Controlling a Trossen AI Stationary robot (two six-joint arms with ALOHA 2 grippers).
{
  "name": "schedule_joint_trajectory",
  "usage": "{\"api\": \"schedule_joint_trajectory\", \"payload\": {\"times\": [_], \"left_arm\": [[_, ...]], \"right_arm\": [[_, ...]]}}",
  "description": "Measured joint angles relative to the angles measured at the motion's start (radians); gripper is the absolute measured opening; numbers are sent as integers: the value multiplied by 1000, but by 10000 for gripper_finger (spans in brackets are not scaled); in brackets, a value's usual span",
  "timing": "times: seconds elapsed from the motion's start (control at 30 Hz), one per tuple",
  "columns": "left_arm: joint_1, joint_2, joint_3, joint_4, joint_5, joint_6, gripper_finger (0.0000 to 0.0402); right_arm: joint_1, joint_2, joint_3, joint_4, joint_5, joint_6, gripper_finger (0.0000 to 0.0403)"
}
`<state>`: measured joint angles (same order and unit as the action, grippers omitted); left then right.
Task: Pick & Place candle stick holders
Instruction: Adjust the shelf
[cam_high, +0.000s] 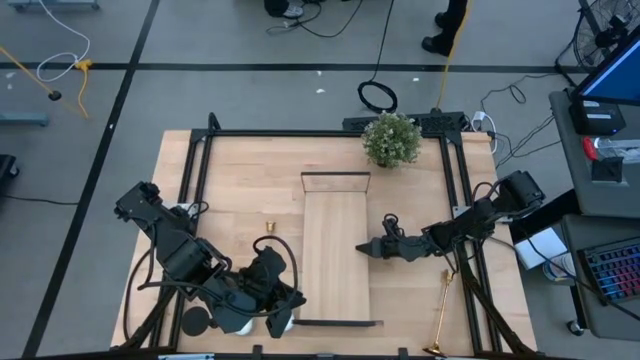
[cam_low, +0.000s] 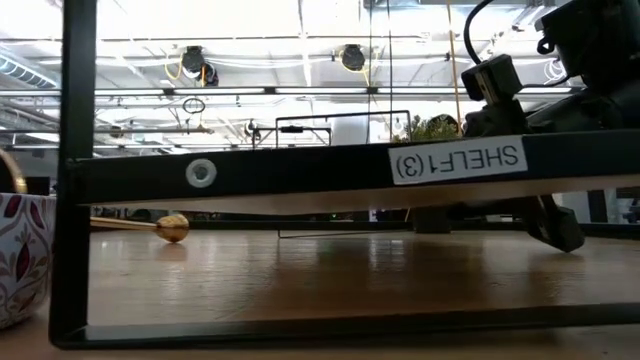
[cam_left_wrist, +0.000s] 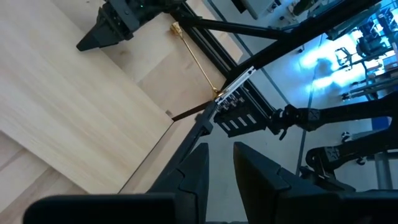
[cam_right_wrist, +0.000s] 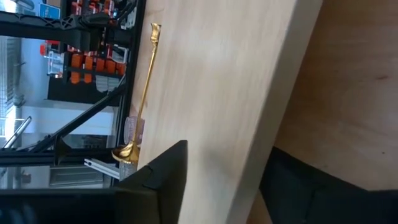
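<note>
In the high view, the left gripper (cam_high: 285, 300) sits at lower centre-left, just beside the long wooden stand (cam_high: 335, 250). Its own wrist view shows the fingers (cam_left_wrist: 193, 171) standing slightly apart with nothing between them; it looks parked, waiting. A white cup (cam_high: 283, 324) and a dark round object (cam_high: 195, 321) lie close by its arm at the lower edge; whether that dark piece is the black holder I cannot tell. A small gold object (cam_high: 268, 225) stands on the table above the left gripper, too small to name.

The stand runs up the middle of the frame, probably the target surface.

Right of centre, the right gripper (cam_high: 368, 248) reaches in over the stand's right edge. Its fingers (cam_right_wrist: 161, 171) are spread apart with the stand's edge between them, as if lining up. A potted plant (cam_high: 391, 139) sits at upper centre-right.

At lower right, a gold candlestick holder (cam_high: 441, 312) lies flat along the black frame rail (cam_high: 462, 215), base toward the bottom edge, apart from both grippers and not yet picked.
</note>
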<state>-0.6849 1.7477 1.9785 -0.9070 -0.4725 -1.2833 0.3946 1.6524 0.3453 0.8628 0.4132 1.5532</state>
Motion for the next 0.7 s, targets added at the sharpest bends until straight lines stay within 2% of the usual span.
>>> {"api": "schedule_joint_trajectory", "payload": {"times": [0.33, 0.7], "left_arm": [[-1, 0, 0, 0, 0, 2, 76], [-12, 0, 0, 0, -19, 9, 76]], "right_arm": [[-1, 3, -1, 13, -22, -5, 81], [0, 3, -1, 38, -26, -24, 86]]}}
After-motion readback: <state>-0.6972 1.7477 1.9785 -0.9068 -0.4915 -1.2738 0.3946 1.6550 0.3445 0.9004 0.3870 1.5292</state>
